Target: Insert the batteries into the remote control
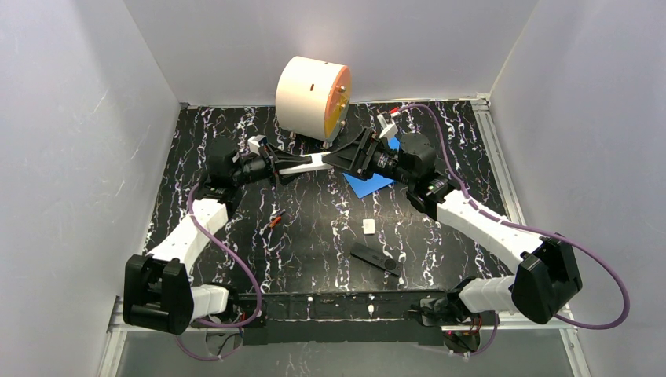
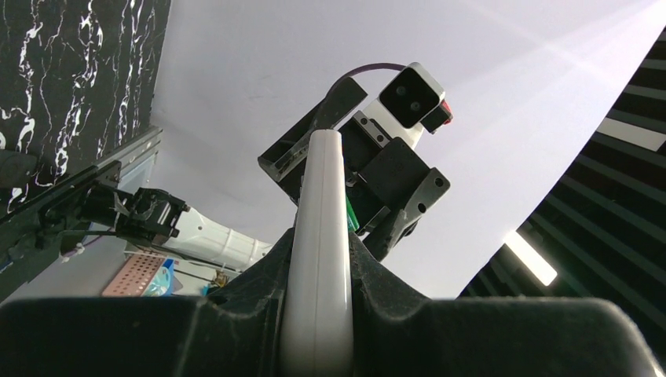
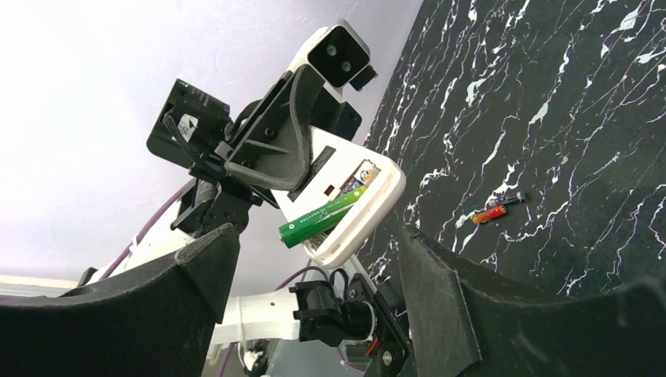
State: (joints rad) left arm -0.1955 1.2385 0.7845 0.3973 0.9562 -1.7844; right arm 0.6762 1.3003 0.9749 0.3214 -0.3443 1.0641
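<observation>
The black, white-veined table (image 1: 314, 251) carries everything. At its back stands a large cream drum (image 1: 310, 96) on its side, with an orange face turned right. In front of it the two arms meet nose to nose above the table, and from above the white remote can be seen between them. The right arm lies across a blue sheet (image 1: 365, 186), leaving a good part of it showing. Nearer the bases a black remote (image 1: 375, 258) lies flat, well apart from a small white piece (image 1: 368, 226) beyond it.

The left gripper (image 2: 318, 259) is clamped on the white remote (image 3: 373, 210), holding it in the air by its front and back faces. One of its dark fingers covers the remote's upper half in the right wrist view. The right gripper (image 3: 318, 236) faces it with jaws spread wide and nothing between them.

The remote's back is open, showing the battery bay. A green battery (image 3: 320, 217) with pale print rests aslant in it, one end inside and the other sticking out over the rim. Deeper in the bay sits something with a coloured label, too small to identify.

Left of centre on the table lies an orange-red battery (image 3: 488, 214), with a dark thin cylinder (image 3: 510, 200) just beside its end.
</observation>
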